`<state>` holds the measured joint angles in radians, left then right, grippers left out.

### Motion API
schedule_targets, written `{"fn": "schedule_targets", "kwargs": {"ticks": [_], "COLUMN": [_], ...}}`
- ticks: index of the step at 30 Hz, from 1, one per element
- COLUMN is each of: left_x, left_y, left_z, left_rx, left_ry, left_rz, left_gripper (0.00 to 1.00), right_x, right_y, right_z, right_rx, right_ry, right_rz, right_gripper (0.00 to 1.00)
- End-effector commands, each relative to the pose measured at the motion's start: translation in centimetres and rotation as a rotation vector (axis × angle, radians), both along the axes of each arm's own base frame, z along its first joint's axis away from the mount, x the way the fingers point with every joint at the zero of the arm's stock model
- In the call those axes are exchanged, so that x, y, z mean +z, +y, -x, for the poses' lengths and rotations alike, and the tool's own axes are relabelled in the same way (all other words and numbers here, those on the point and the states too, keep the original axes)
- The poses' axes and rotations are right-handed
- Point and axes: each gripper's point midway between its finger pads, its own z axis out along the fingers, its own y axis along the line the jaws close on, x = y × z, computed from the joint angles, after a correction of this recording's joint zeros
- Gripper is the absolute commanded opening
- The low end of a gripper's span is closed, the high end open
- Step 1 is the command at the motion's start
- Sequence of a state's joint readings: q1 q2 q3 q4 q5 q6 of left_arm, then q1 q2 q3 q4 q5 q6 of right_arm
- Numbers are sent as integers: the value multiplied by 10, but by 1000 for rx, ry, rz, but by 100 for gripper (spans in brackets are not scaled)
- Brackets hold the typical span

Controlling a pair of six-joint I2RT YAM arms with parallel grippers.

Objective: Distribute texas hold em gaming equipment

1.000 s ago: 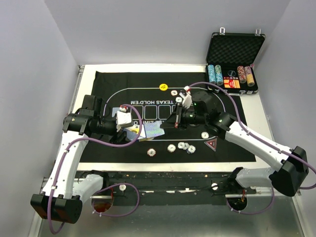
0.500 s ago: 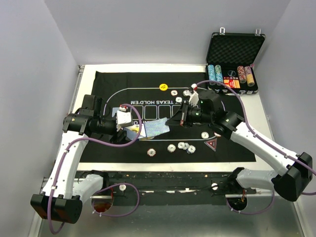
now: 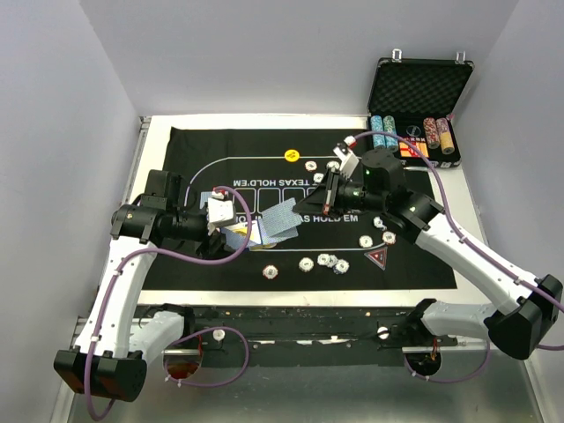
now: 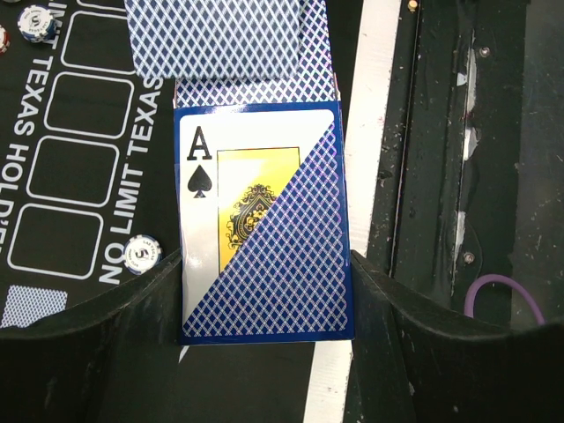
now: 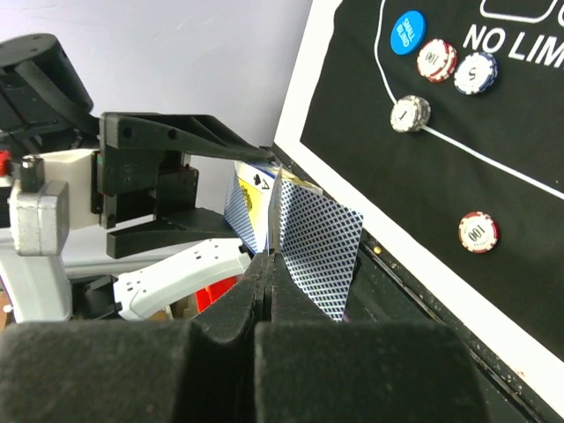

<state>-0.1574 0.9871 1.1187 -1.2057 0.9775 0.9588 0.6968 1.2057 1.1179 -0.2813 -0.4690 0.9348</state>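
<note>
card pack [image 4: 264, 264]: blue diamond lattice, white corner, black ace, yellow panel
playing card [image 5: 317, 251]: blue-and-white lattice back
felt mat [image 3: 203, 145]: black, white lettering
round button [image 3: 290, 156]: yellow
triangular marker [image 3: 376, 258]: dark red

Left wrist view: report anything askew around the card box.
One blue-backed card sits shifted sideways past the card box clamped in the left gripper, overhanging its edge instead of lining up. The right gripper pinches that card, so it looks mid-draw, not spilled. Nothing else stands out.
</note>
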Motion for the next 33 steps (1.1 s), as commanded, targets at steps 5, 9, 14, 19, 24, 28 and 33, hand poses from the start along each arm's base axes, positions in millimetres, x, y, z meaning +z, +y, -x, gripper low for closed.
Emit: {"fn": "schedule_targets", "kwargs": {"ticks": [5, 9, 14, 19, 24, 28, 33], "left_x": [12, 11, 13, 15, 17, 20, 20], "left_y": [-7, -7, -8, -7, -8, -8, -8], "left_z": [3, 3, 3, 3, 2, 3, 3], "left_rx": [-36, -36, -34, -34, -34, -35, -39], "left_ry": [-39, -36, -39, -40, -40, -43, -48], "left_rz": [61, 61, 65, 64, 65, 67, 65], "left_gripper": [20, 20, 20, 20, 20, 20, 20], "right_x": [37, 42, 38, 7, -49, -98, -160], "right_y": [-19, -23, -33, -42, -22, -13, 3], "right_z": [-24, -43, -90, -164, -235, -291, -322], "right_rx": [-37, -62, -128, -210, -224, -277, -264], "right_ry": [-46, -39, -42, -9, 33, 56, 159], "right_rz": [-50, -67, -59, -31, -1, 63, 99], "right_gripper": [1, 1, 1, 1, 1, 1, 1]}}
